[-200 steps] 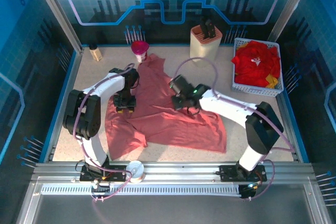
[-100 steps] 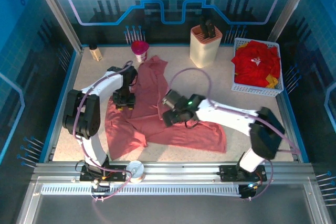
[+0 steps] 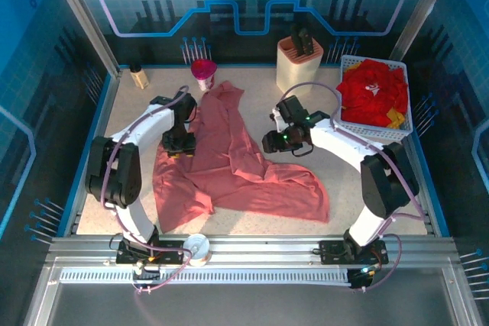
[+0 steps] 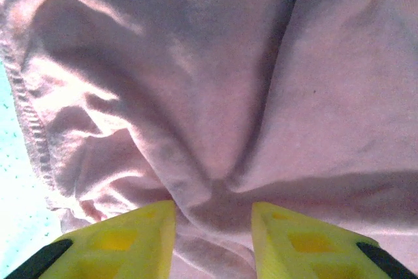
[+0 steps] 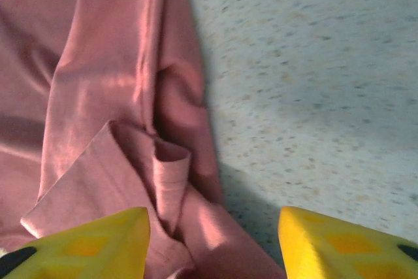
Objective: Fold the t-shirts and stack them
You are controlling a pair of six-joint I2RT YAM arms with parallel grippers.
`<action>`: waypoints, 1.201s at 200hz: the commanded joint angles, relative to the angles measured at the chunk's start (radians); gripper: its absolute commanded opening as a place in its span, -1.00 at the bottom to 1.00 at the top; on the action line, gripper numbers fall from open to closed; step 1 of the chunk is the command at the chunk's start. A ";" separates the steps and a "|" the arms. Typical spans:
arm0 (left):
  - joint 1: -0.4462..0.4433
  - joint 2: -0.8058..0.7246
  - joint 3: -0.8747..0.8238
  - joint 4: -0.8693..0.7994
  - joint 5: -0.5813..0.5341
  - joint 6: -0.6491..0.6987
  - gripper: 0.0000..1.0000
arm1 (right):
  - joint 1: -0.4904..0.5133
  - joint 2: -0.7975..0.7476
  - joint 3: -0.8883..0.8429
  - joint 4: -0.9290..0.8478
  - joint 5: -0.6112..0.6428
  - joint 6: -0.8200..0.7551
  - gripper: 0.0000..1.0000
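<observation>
Pink t-shirt bunched below part-open left jaws (right jaws open above).

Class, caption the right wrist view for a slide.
Open right gripper over rumpled edge of pink t-shirt on speckled table.

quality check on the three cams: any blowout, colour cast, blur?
Top external: sharp, strong blue cast from the enclosure; red t-shirts saturated, folds hard to read. Left wrist: pink t-shirt washed pale, table strip at left blown out, left fingers soft. Right wrist: even exposure, dark shadow on the table beside the shirt, right fingers blurred.
</observation>
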 commanded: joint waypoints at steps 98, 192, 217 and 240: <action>0.007 -0.076 -0.097 0.018 0.022 -0.004 -0.22 | 0.171 0.258 0.229 -0.003 -0.004 -0.023 0.04; 0.007 -0.071 -0.114 0.033 0.024 -0.001 -0.22 | 0.198 0.292 0.242 -0.025 0.004 -0.022 -0.47; 0.007 -0.070 -0.108 0.034 0.027 0.000 -0.22 | 0.196 0.258 0.248 -0.054 0.060 -0.024 -0.93; 0.006 -0.053 -0.098 0.037 0.030 -0.012 -0.22 | 0.177 0.191 0.256 -0.093 0.138 -0.026 -1.00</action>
